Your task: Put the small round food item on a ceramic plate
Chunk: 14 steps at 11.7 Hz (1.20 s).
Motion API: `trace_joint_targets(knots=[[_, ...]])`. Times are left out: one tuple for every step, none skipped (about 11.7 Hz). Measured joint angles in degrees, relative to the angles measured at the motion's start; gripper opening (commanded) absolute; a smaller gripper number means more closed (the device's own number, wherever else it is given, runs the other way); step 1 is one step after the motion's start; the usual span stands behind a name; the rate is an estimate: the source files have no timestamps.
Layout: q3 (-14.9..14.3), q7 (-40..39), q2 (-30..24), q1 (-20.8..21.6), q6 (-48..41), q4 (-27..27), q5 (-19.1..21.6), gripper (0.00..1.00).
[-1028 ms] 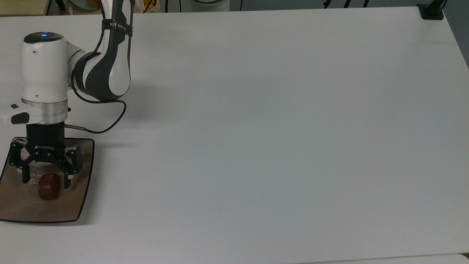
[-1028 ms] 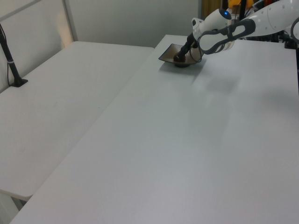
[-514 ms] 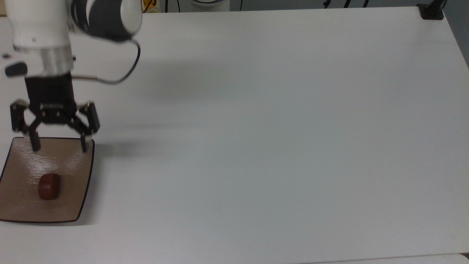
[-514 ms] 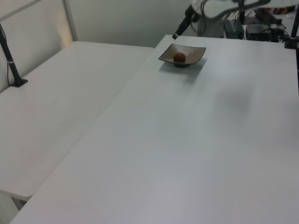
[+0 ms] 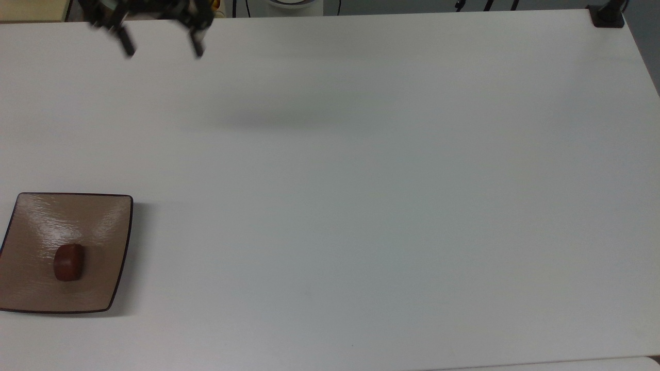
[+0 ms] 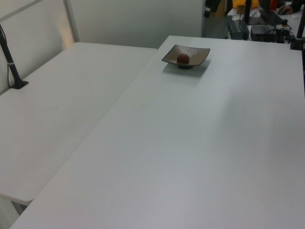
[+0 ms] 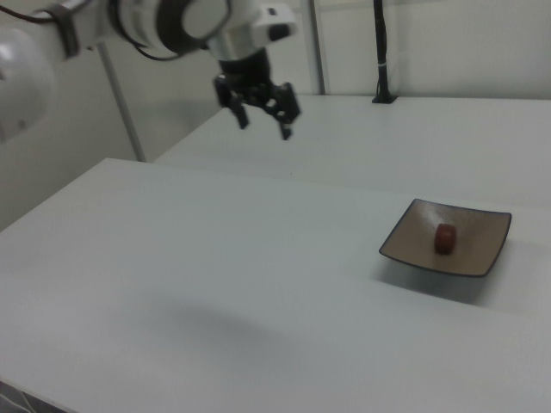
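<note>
The small round food item (image 5: 68, 262) is a glossy reddish-brown lump lying on the square tan ceramic plate (image 5: 31, 226) at the top view's lower left. It also rests on the plate (image 6: 196, 51) as a dark lump (image 6: 183, 58) in the left view, and the right view has the item (image 7: 444, 238) on the plate (image 7: 478, 232) at its right. My gripper (image 5: 161, 47) hangs open and empty at the top view's upper left, far from the plate. In the right view the gripper (image 7: 263, 126) is high above the table.
A wide white table (image 5: 361, 180) stretches to the top view's right. A black post base (image 5: 607, 16) sits at its far right corner. A second white table (image 6: 57, 105) with a black pole (image 6: 10, 62) adjoins in the left view. Clutter (image 6: 257, 19) stands behind the plate.
My gripper has risen off the plate and swung away to the top view's upper left, still open. The food item stays on the plate where it lay.
</note>
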Motion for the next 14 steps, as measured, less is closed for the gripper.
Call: trace_joint_targets(knots=[[-0.02, 2.84, -2.33, 1.13, -4.14, -0.36, 0.0, 1.0], [-0.06, 5.56, -4.99, 2.45, -7.99, -0.89, 0.0, 1.0], [-0.33, 6.96, -7.06, 3.47, -9.99, -1.74, 0.0, 1.0], [-0.99, 7.68, -8.48, 4.57, -11.48, -2.53, -0.01, 1.0], [-2.61, 8.26, -10.28, 7.0, -14.2, -3.82, 0.0, 1.0], [-4.37, 8.75, -11.88, 9.75, -16.57, -5.19, 0.0, 1.0], [-5.81, 8.96, -12.93, 12.09, -17.38, -6.28, 0.0, 1.0], [-6.76, 9.03, -13.26, 13.7, -17.44, -6.78, 0.0, 1.0], [-8.23, 9.07, -13.38, 16.2, -17.44, -7.57, 0.0, 1.0], [-8.98, 9.09, -13.33, 17.58, -17.37, -8.14, 0.0, 1.0], [-9.67, 9.09, -13.27, 19.04, -16.27, -9.08, -0.01, 1.0], [-9.87, 9.08, -13.19, 19.69, -13.86, -10.07, -0.01, 1.0], [-9.96, 8.84, -13.04, 19.97, -11.61, -10.81, -0.01, 1.0], [-9.98, 7.95, -12.68, 20.17, -7.85, -11.99, -0.01, 1.0]])
